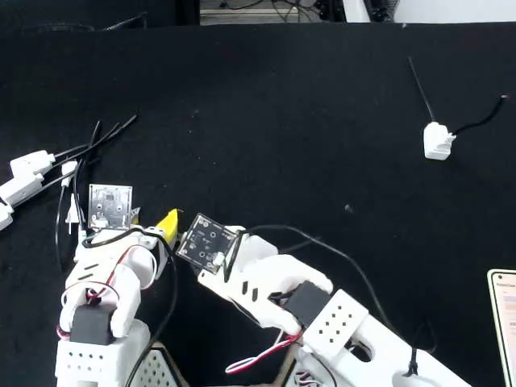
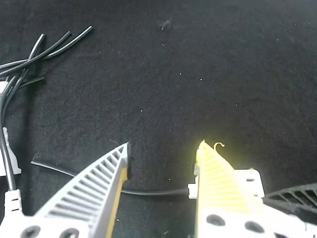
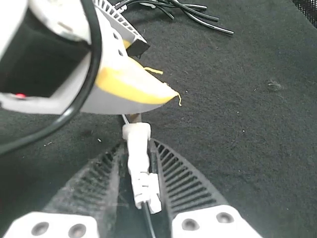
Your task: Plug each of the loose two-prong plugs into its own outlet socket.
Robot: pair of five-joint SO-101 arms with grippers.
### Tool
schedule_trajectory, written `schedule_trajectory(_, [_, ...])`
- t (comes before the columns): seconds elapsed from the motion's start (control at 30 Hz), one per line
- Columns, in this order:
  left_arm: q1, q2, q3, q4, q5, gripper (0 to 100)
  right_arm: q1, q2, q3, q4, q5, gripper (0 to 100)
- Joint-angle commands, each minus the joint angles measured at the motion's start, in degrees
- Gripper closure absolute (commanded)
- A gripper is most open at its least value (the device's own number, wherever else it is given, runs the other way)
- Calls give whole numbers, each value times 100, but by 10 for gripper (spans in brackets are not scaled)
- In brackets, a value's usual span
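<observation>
Sockets [image 1: 24,173] sit at the table's left edge. Left gripper [image 2: 163,146] is near the front edge, partly open, with a black cable [image 2: 148,192] lying between its jaws. Right gripper [image 3: 138,146] is just beside it, clamped on a white socket with a plug [image 3: 139,166] in it. Second plug [image 1: 438,142] lies near the right edge. Looks like the plug has just gone in and the left gripper has let go. Next: move the joined plug and socket away to the right.

Black cloth table [image 1: 306,97], pale strip of room [image 1: 266,12] beyond its far edge
</observation>
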Motion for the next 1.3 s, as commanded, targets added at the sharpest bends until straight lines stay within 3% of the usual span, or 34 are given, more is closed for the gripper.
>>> schedule_trajectory(0.0, [13,18,4,26,-88,777,132,-242,-374,0,-44,988])
schedule_trajectory(0.6, [13,18,-22,18,-88,777,141,-989,-163,281,-53,988])
schedule_trajectory(0.73, [-4,18,-22,26,-88,779,413,-989,-145,290,-53,988])
schedule_trajectory(0.97, [-936,53,-163,-105,290,778,1090,-971,-207,431,-774,988])
schedule_trajectory(1.07, [-1262,62,-154,-246,440,776,1108,-637,-611,967,-809,988])
schedule_trajectory(1.27, [-1288,387,-207,-299,431,776,1090,1200,-1684,1538,-905,988])
